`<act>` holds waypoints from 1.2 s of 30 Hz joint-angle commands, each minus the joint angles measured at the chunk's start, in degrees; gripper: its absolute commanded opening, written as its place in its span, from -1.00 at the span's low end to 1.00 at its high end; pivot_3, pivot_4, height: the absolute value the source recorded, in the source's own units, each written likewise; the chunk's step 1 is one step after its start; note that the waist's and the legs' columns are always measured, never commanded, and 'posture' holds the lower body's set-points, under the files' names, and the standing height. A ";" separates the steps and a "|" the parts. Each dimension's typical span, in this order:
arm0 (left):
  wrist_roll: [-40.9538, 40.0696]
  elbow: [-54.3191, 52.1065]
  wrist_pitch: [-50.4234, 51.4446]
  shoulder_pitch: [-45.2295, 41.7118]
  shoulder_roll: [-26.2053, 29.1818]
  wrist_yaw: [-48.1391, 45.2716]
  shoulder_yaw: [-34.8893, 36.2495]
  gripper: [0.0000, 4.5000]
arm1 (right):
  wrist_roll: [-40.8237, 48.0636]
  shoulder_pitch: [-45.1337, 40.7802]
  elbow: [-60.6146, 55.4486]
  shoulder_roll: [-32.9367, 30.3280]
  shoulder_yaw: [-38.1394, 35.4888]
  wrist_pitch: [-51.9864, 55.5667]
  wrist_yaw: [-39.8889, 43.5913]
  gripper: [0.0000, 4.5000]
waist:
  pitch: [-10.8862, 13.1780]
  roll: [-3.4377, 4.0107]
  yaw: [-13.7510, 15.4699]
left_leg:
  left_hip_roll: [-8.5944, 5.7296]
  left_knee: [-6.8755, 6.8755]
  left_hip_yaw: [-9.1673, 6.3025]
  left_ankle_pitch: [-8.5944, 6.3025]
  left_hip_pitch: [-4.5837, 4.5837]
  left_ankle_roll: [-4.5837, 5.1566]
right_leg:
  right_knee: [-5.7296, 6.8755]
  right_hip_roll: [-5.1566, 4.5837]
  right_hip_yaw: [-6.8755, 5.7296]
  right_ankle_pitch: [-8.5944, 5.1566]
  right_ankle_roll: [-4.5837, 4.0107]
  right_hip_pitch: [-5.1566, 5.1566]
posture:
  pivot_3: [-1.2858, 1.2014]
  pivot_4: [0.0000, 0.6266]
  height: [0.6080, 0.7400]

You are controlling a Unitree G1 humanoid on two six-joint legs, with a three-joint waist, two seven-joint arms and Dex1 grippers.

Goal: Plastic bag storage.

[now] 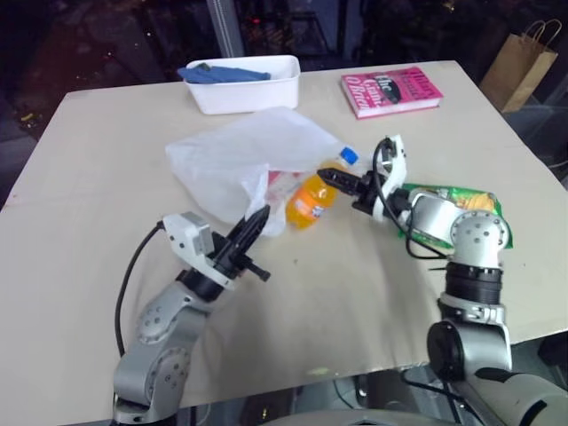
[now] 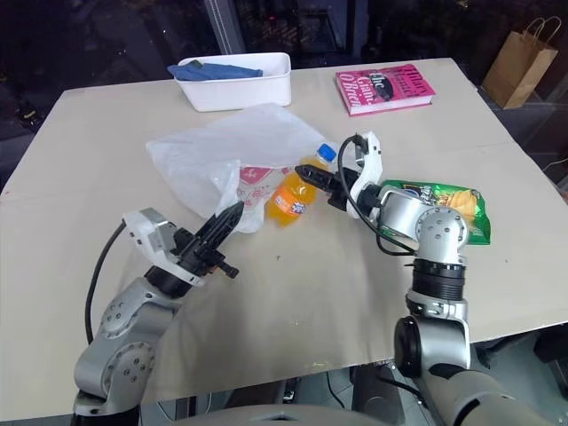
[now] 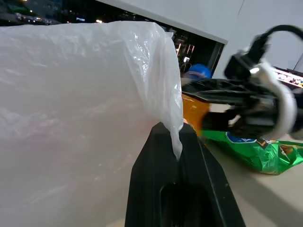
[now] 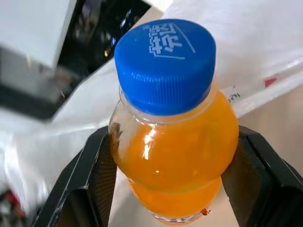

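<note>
Loading step: left gripper (image 1: 257,219) pinches the translucent white plastic bag (image 1: 240,160); right gripper (image 1: 342,183) clamps the orange drink bottle (image 1: 311,200) beside the bag, next into its mouth.

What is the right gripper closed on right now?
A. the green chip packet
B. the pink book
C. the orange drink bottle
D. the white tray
C: in the right wrist view the two black fingers press against both sides of the orange drink bottle, and the head views show the right gripper at that bottle beside the plastic bag.
</note>
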 commanded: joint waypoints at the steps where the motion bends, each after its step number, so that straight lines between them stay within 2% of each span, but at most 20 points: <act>1: 0.50 -2.63 -1.55 0.68 -0.14 -0.17 -0.81 -1.00 | 7.01 -4.92 1.89 1.29 -5.75 -2.12 -5.59 0.16 | 0.00 0.01 -0.10 | -0.01 0.00 -0.01 0.00 0.00 0.00 | 0.00 0.00 0.00 0.00 0.00 0.00 | 0.03 -0.52 1.00; 5: 1.36 -1.79 -2.43 0.63 -0.41 0.03 -0.98 -1.00 | 12.46 -6.50 4.14 1.13 -8.51 -1.40 -9.18 0.16 | 0.01 0.04 -1.06 | -0.06 0.00 0.00 0.00 0.01 0.00 | 0.03 0.02 0.00 0.00 0.00 0.00 | 0.03 -0.52 1.00; 9: 1.02 -0.39 -3.00 0.09 -0.18 -0.63 -0.04 -1.00 | 22.32 -7.15 6.09 4.19 -11.73 -5.16 -19.04 0.16 | 0.00 0.06 -1.57 | -0.03 -0.03 0.01 0.01 0.03 0.00 | 0.06 0.06 0.02 0.00 0.00 -0.02 | 0.03 -0.52 1.00; 13: 1.40 0.07 -3.59 0.94 0.27 -2.53 -1.10 -1.00 | 27.73 -6.78 5.27 8.84 -10.44 -9.99 -26.44 0.16 | 0.00 0.12 -2.78 | -0.01 -0.04 0.10 0.01 0.05 -0.01 | 0.16 0.07 0.12 0.00 0.00 -0.07 | 0.03 -0.52 1.00; 17: 2.43 1.32 -4.30 0.87 0.36 -3.87 -2.19 -1.00 | 29.46 -5.89 5.06 12.25 -7.07 -13.46 -29.39 0.16 | 0.00 0.15 -2.73 | -0.03 -0.04 0.14 0.01 0.06 0.00 | 0.21 0.08 0.17 0.00 0.00 -0.11 | 0.03 -0.52 1.00; 24: 4.23 4.42 -5.27 -1.67 0.26 -6.25 -4.77 -1.00 | 28.79 -5.41 9.15 14.34 -0.73 -16.28 -28.86 0.16 | 0.00 0.15 -2.75 | -0.03 -0.03 0.15 0.02 0.09 0.00 | 0.31 0.11 0.18 0.00 0.00 -0.12 | 0.03 -0.52 1.00; 28: 5.51 4.96 -5.64 -2.28 1.87 -9.92 -8.25 -1.00 | 27.63 -7.70 14.91 14.62 0.95 -18.47 -25.57 0.16 | -0.01 0.16 -2.77 | -0.05 -0.02 0.17 0.02 0.11 -0.01 | 0.34 0.11 0.20 0.00 0.00 -0.12 | 0.03 -0.52 1.00; 36: 4.14 4.72 -4.17 -2.69 2.47 -10.19 -7.64 -1.00 | 22.88 -12.37 24.69 15.41 4.60 -19.23 -16.60 0.16 | 0.00 0.17 -2.86 | -0.02 -0.02 0.17 0.02 0.10 -0.01 | 0.35 0.13 0.23 0.00 0.00 -0.15 | 0.03 -0.52 1.00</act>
